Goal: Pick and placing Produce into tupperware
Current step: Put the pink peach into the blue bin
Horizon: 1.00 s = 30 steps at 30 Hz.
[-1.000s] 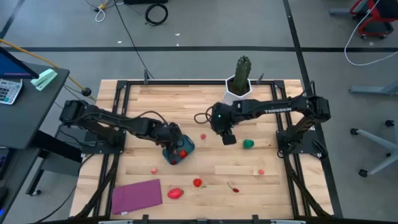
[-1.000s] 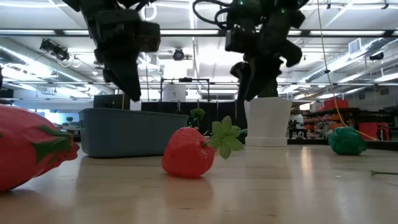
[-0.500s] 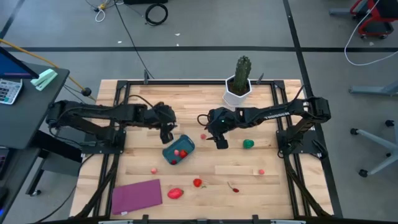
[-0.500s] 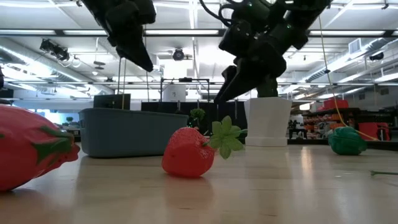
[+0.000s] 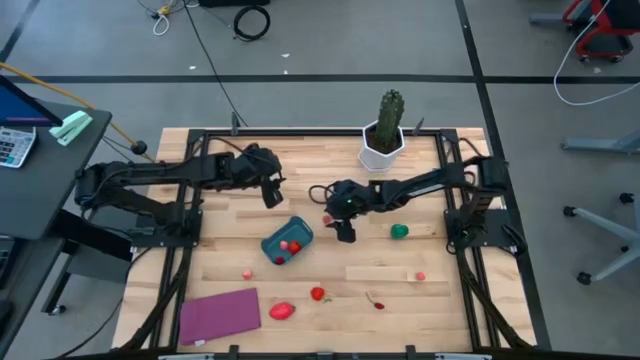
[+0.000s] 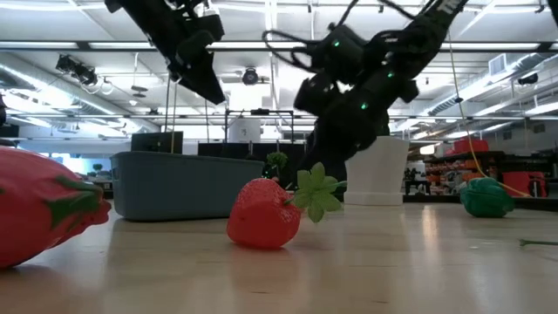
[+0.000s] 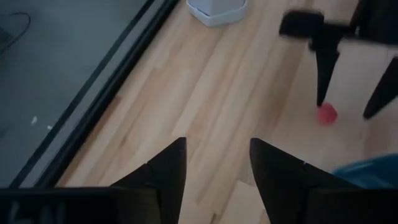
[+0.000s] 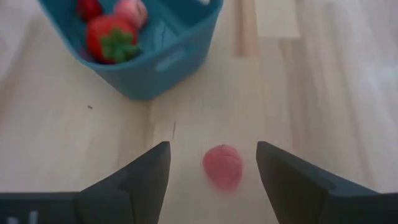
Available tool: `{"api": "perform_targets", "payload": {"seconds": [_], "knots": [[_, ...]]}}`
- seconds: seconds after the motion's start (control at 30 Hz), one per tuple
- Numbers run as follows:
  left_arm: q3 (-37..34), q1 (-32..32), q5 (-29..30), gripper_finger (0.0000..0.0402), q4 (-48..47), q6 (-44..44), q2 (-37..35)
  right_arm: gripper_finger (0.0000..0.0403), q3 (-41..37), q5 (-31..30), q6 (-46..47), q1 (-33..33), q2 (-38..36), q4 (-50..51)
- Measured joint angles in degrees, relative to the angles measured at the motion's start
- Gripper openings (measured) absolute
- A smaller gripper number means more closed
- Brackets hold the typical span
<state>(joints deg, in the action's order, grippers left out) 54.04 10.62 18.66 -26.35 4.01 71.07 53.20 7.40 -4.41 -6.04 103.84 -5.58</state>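
My right hand is low over the bench, fingers apart, straddling a small pink produce piece just beside the tupperware (strawberry plus two small pieces inside). My left hand is raised, just beyond the tupperware, fingers apart, holding nothing.

Bright, even overhead light falls on the wooden surface, leaving only faint shadows. In the low view, ceiling strip lights glare and the near red fruit is blurred. Both wrist views are soft.
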Motion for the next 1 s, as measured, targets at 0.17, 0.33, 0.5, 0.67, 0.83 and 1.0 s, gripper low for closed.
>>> {"api": "perform_targets", "payload": {"seconds": [0.17, 0.33, 0.5, 0.67, 0.83, 1.0], "knots": [[0.0, 0.61, 0.01, 0.0184, -0.2, -0.6, 0.0, 0.0248, 3.87, -4.44, -0.8, 0.06, 2.72, 3.23], [0.0, 0.41, -0.01, 0.0176, -0.13, -0.61, 0.0, 0.0248, 4.6, -4.2, 0.46, 0.07, 2.72, 5.7], [0.0, 0.41, -0.01, 0.0174, 0.0, -0.66, 0.0, 0.0248, 4.41, -3.96, 2.42, 0.42, 6.26, 5.44], [0.0, 0.41, -0.01, 0.0172, -0.09, -0.28, 0.0, 0.0248, 4.52, -4.39, 2.03, 0.59, 7.57, 3.77], [0.0, 0.41, 0.01, 0.0174, -0.04, -0.2, 0.0, 0.0243, 4.52, -4.66, 3.77, 0.55, 7.42, 4.36], [0.0, 0.41, 0.01, 0.0172, 0.02, -0.18, 0.0, 0.0214, 4.52, -5.0, 4.37, 0.59, 7.29, 5.72]]}}
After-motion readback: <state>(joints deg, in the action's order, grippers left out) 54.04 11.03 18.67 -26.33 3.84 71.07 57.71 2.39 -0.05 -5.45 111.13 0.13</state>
